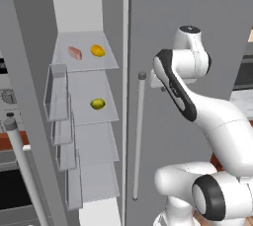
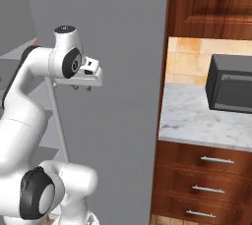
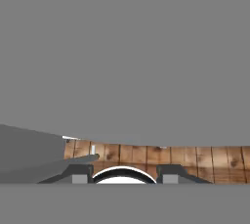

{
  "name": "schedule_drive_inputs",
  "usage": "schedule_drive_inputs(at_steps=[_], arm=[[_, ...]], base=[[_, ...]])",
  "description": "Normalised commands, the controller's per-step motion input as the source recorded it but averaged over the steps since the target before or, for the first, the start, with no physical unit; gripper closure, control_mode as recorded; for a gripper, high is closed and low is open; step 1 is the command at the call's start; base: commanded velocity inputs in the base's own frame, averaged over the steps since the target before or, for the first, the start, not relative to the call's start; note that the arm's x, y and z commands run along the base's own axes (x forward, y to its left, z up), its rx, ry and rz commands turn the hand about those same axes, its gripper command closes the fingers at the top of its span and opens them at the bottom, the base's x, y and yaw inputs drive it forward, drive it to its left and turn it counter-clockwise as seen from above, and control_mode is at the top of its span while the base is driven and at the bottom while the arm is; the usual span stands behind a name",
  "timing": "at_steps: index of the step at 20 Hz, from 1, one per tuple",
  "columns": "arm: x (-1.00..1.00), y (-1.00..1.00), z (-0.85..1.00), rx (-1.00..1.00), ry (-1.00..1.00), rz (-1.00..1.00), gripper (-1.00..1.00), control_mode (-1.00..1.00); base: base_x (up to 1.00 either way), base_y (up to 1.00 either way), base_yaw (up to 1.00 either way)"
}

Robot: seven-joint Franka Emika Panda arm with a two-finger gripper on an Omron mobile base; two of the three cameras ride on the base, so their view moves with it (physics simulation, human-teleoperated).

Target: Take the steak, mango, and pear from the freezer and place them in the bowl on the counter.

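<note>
The freezer (image 1: 84, 121) is seen with its door swung wide, so the shelves are exposed: the steak (image 1: 74, 53) and the mango (image 1: 98, 50) lie side by side on an upper shelf, the pear (image 1: 98, 103) alone on the shelf below. All three are untouched. The gripper (image 2: 82, 87) is held just beside the top of the long handle (image 1: 138, 136) on the closed door — apparently nothing is gripped, and the fingers are spread. A reach toward the shelves is judged to come next.
</note>
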Motion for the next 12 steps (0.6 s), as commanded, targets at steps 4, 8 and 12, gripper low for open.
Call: schedule_drive_inputs(at_steps=[4,8,12], arm=[[-0.33,0.01,0.0,0.0,-0.01,0.03,-1.0,-1.0],[-0.75,0.17,-0.01,0.0,-0.14,0.02,-1.0,-1.0],[-0.59,0.35,0.47,0.01,-0.36,0.02,-1.0,-1.0]], base=[[0.0,0.0,0.0],[0.0,0.0,0.0],[0.0,0.0,0.0]])
